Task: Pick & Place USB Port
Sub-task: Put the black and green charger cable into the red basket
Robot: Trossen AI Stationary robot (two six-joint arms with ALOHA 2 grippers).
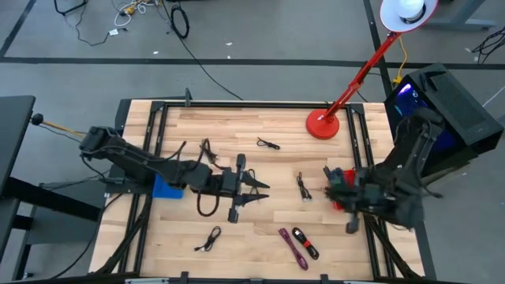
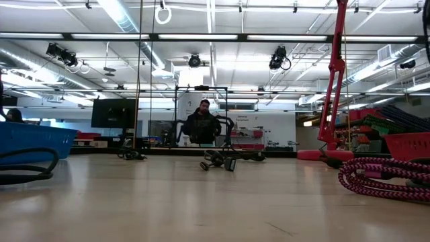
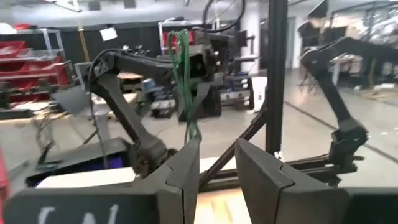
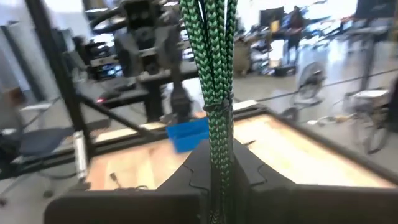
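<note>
A green braided USB cable [image 4: 214,74], bundled in several strands, rises from between the fingers of my right gripper [image 4: 219,158], which is shut on it. In the high view this gripper [image 1: 330,188] is at the table's right side, next to a red bin [image 1: 341,175]. My left gripper [image 1: 259,192] stands open over the table's middle with nothing between its fingers [image 3: 186,177]. Its wrist view looks across at the right arm, where the same cable [image 3: 181,68] hangs. My right gripper pinches the bundled strands [image 4: 217,134] of the green cable between its two shut fingers, which lie roughly level. The bundle runs on past the fingertips. In the left wrist view its lower end [image 3: 191,127] hangs free, clear of the table.
A blue bin [image 1: 167,188] sits under the left arm. A red lamp [image 1: 323,122] stands at the far right. Loose black cables [image 1: 268,143] [image 1: 304,188] [image 1: 209,239], a purple cable [image 1: 292,246] and a black-and-red piece [image 1: 305,243] lie on the wood. A person [image 2: 201,124] stands far behind.
</note>
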